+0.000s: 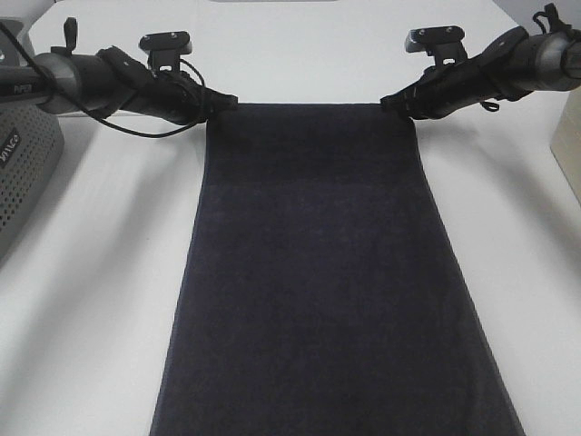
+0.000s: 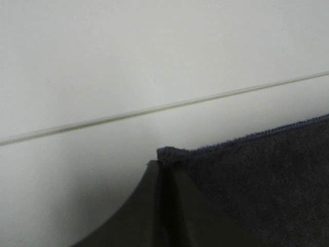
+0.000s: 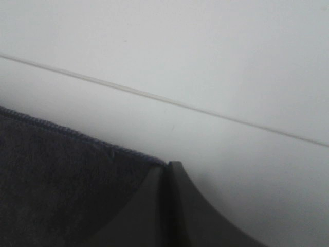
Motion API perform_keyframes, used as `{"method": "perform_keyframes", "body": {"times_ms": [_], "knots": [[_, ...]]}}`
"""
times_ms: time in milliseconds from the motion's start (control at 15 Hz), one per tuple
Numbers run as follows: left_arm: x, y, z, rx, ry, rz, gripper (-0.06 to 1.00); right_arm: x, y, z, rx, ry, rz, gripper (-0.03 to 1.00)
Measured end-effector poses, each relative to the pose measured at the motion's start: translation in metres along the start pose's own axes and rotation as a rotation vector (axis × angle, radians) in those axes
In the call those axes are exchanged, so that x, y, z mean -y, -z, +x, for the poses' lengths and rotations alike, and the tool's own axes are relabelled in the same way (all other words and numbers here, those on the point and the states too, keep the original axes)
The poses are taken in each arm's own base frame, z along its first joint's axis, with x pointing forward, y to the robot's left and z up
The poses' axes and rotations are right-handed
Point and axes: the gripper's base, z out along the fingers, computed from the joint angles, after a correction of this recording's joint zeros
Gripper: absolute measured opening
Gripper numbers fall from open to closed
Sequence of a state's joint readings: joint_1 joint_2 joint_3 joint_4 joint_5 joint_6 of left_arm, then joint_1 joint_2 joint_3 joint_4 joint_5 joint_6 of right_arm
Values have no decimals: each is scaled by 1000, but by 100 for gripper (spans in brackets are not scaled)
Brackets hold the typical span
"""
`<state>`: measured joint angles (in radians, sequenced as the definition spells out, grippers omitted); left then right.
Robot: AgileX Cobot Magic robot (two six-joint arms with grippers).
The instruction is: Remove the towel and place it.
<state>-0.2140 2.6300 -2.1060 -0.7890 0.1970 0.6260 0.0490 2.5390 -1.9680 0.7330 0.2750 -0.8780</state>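
The large dark navy terry towel is spread out over the white counter with its far edge held up, its long axis running toward the camera. The left end effector and right end effector are each pinching one far corner, equally near.

A white table with a thin seam line, a grey perforated basket at its left edge.
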Motion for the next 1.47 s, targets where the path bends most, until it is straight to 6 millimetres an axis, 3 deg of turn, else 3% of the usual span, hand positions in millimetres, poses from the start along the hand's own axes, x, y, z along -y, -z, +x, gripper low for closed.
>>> {"method": "perform_keyframes", "body": {"times_ms": [400, 867, 1133, 1467], "knots": [[9, -33, 20, 96, -26, -41, 0, 10, -27, 7, 57, 3, 65, 1], [9, -39, 29, 92, -36, -49, 0, 11, -34, 15, 50, -7, 72, 1], [9, -39, 29, 91, -54, -51, 17, 13, -34, 14, 62, -28, 79, 25], [8, -39, 28, 98, -65, -57, 54, 17, -33, 14, 68, -35, 89, 52]]}}
